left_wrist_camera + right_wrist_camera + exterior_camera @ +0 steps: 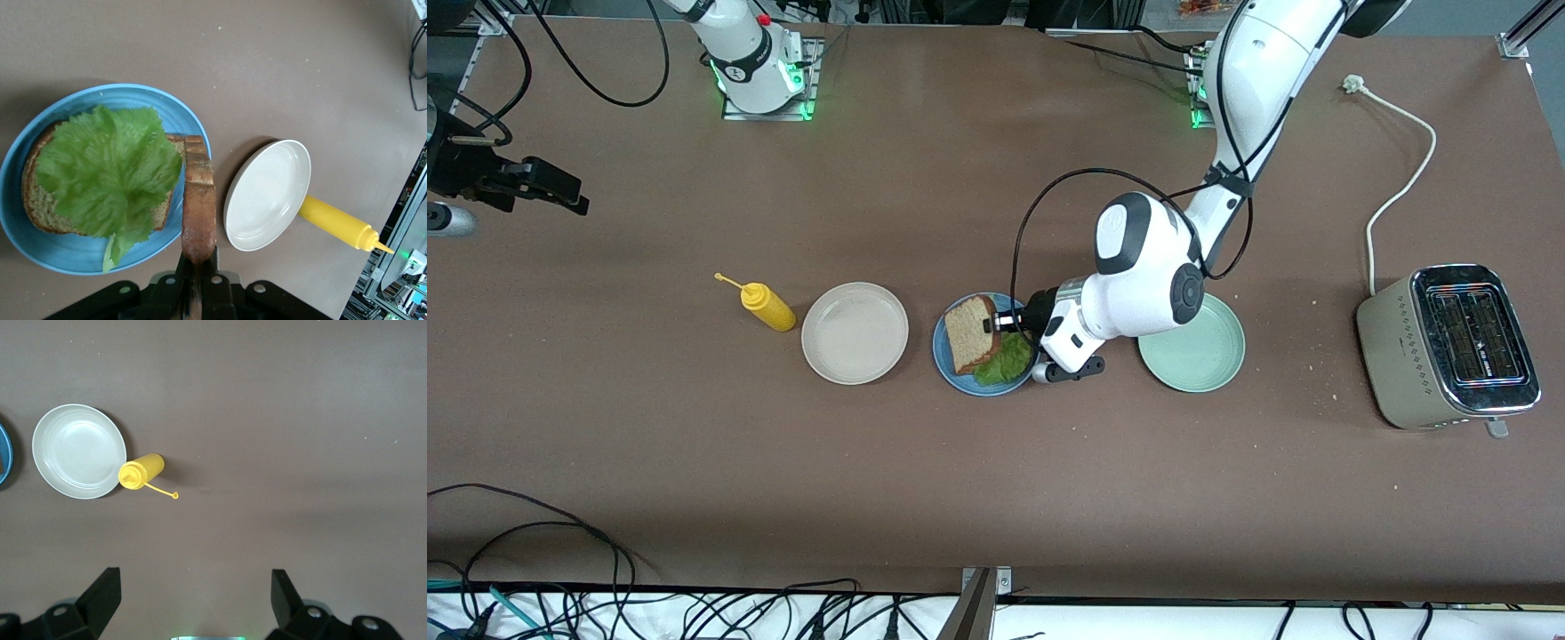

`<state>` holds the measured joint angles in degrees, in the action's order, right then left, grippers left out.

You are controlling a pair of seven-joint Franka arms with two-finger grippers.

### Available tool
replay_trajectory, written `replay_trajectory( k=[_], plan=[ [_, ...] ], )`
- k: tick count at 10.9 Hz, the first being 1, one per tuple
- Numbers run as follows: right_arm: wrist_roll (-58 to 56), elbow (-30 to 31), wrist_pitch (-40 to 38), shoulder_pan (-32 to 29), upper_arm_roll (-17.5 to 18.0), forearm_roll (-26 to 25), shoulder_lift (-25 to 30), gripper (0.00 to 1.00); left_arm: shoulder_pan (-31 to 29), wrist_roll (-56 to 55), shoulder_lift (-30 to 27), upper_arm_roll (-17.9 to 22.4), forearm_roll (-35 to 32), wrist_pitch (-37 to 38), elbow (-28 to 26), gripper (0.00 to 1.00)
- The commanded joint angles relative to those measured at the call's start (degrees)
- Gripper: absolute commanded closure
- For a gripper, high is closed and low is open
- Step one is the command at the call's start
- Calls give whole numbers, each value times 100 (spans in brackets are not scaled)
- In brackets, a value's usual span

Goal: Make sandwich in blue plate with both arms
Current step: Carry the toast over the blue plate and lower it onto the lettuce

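Observation:
The blue plate [943, 348] [73, 250] lies mid-table. On it rests a brown bread slice [39, 200] with a crinkled green lettuce leaf [107, 167] [1005, 360] on top. My left gripper [997, 324] [199, 257] is shut on a second bread slice [969, 332] [199, 200], gripping its crust. This slice hangs tilted on edge over the plate, at the side toward the right arm's end. My right gripper [560, 191] [193, 587] waits open over bare table at the right arm's end, with nothing between its fingers.
A beige plate [855, 332] [79, 451] and a yellow squeeze bottle [767, 307] [140, 471] lie beside the blue plate toward the right arm's end. A pale green plate [1205, 356] sits under the left arm's wrist. A toaster [1449, 347] with its cord stands at the left arm's end.

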<state>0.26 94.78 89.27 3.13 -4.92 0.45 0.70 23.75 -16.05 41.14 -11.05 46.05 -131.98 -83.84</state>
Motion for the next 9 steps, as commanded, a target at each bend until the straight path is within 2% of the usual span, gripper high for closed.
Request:
replay_trajectory(
  k=[1,2,3,6,7,8,9],
  plan=[
    [53,-214,-50,47,61,-159,-104,0,200,154,281,112,176,-143,236,100],
    [61,-240,-42,47,79,-134,-113,0,200,154,316,112,167,-152,236,100],
    [44,-241,-77,38,79,-107,-148,0,182,163,325,121,150,-152,210,94],
    [70,-250,-68,47,79,-151,-166,0,129,163,307,331,132,-143,175,43],
    [79,-250,-77,47,87,-160,-166,0,129,163,307,349,132,-143,140,16],
    [79,-250,-86,47,79,-151,-166,0,103,163,299,349,123,-143,105,0],
    [79,-241,-86,47,79,-151,-166,0,94,163,290,349,123,-135,44,0]
  ],
)
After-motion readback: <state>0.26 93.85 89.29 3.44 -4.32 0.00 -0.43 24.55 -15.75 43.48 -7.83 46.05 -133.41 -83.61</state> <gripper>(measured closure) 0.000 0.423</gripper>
